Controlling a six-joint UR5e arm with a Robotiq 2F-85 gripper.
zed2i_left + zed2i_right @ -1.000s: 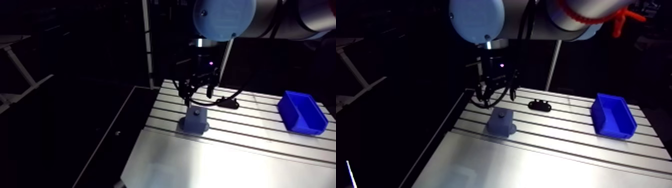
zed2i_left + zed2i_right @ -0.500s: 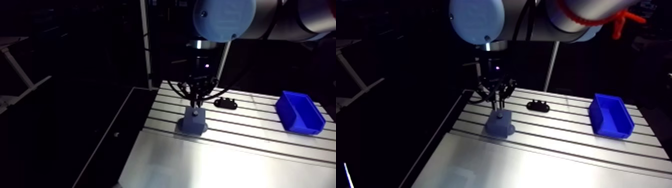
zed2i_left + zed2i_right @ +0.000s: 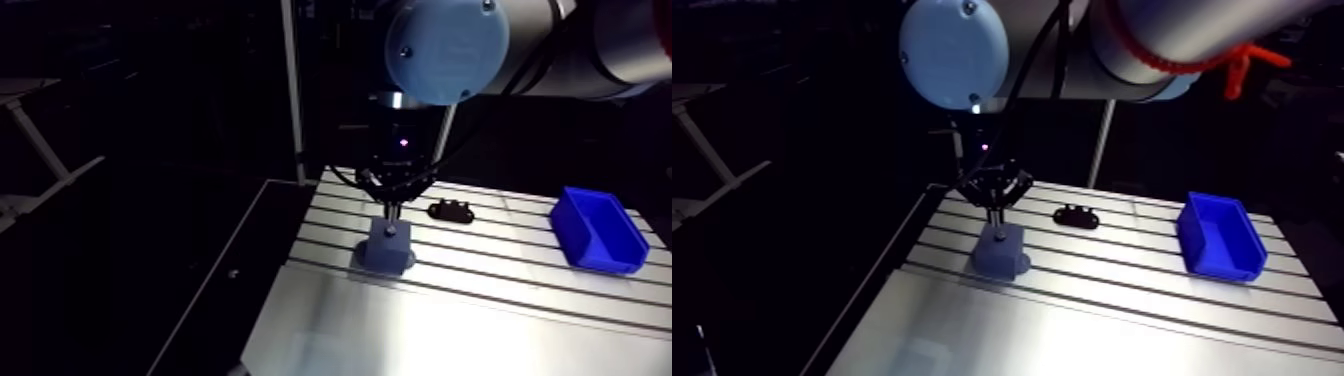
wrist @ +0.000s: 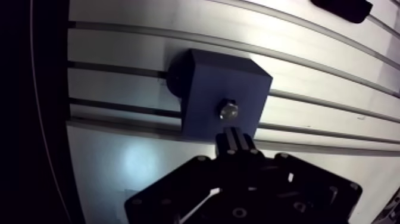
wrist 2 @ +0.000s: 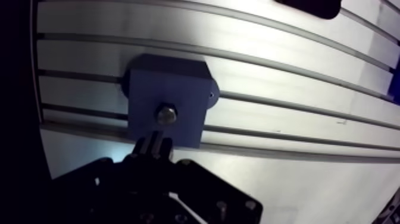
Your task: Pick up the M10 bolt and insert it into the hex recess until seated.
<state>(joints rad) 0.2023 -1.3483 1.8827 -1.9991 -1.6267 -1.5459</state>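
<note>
1. Your tabletop (image 3: 480, 320) is pale silver, striped across with thin dark parallel slots.
2. The block (image 4: 208, 83) reads as a dull slate blue, darker on its shaded side.
3. The bolt (image 4: 228, 111) set in the block's face shows as shiny silver-grey.
4. The fingers (image 4: 231, 142) are matt black.
5. At the right of the arm view you have a bright blue bin (image 3: 598, 228).
6. The small bracket (image 3: 451, 211) near the frame's middle is black.
7. The joint cap (image 3: 447, 48) at the top is light blue.
</note>
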